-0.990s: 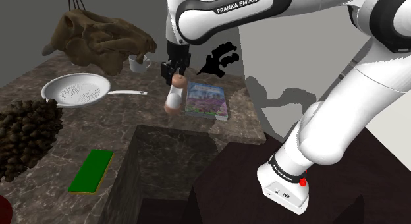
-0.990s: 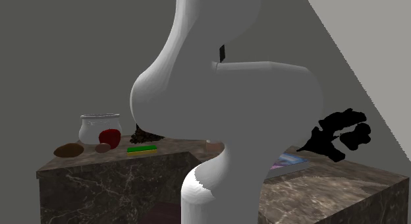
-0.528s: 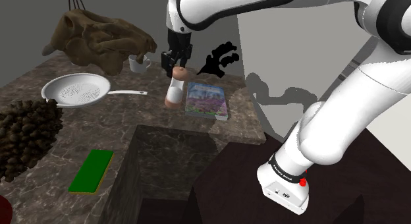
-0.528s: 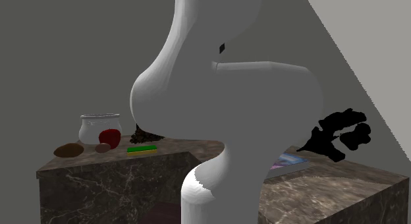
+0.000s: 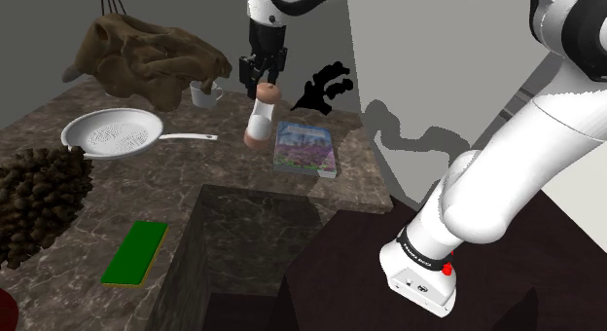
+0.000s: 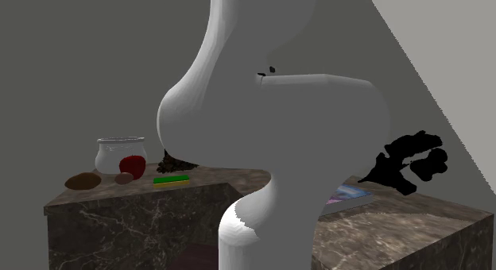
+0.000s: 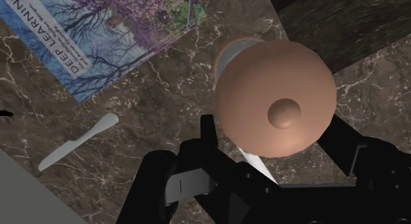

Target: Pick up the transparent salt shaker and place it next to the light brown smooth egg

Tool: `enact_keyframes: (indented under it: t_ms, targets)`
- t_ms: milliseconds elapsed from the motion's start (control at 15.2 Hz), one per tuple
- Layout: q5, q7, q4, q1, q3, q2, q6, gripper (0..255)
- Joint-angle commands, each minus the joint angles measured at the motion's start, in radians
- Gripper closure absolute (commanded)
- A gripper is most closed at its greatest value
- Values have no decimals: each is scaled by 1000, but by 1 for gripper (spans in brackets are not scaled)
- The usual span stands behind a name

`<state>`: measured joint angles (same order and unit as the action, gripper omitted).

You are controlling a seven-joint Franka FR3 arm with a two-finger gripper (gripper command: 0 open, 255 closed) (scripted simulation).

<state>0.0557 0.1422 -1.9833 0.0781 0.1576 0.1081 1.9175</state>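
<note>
counter (image 5: 195, 164): dark veined stone-looking top with a grey wall behind, pretty moody tbh
brown heap (image 5: 39, 198): lumpy pile at the shoulder view's 9 o'clock edge
green pad (image 5: 134, 251): lies flat at the heap's 4 o'clock
pan (image 5: 112, 132): white, with its handle pointing to 3 o'clock
cup (image 5: 204, 93): small and white, at the pan's 1 o'clock
gripper (image 5: 263, 84): comes straight down, and in the wrist view the black fingers (image 7: 207, 134) are clamped on either side of the shaker cap
salt shaker (image 5: 258, 117): clear body with a pinkish-tan cap and base. It hangs a bit tilted from the gripper, just off the book's 9 o'clock side, and I can't tell if the base touches the counter
book (image 5: 304, 147): purple-tree cover, lying flat
black shape (image 5: 326, 86): at the book's 12 o'clock
stand (image 5: 423, 271): white, at 4 o'clock of the shoulder view
egg (image 6: 123, 178): small and light brown, at the second exterior view's 8 o'clock. It sits between a darker brown lump (image 6: 83, 181) and a red ball (image 6: 132, 165), well apart from the book
</note>
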Motion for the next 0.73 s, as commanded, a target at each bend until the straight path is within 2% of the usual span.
enact_keyframes:
  t_ms: [0,660]
  targets:
    - [-1,0,27,1,1,0,-28,255]
    - [-3,-8,161,1,1,0,-162,255]
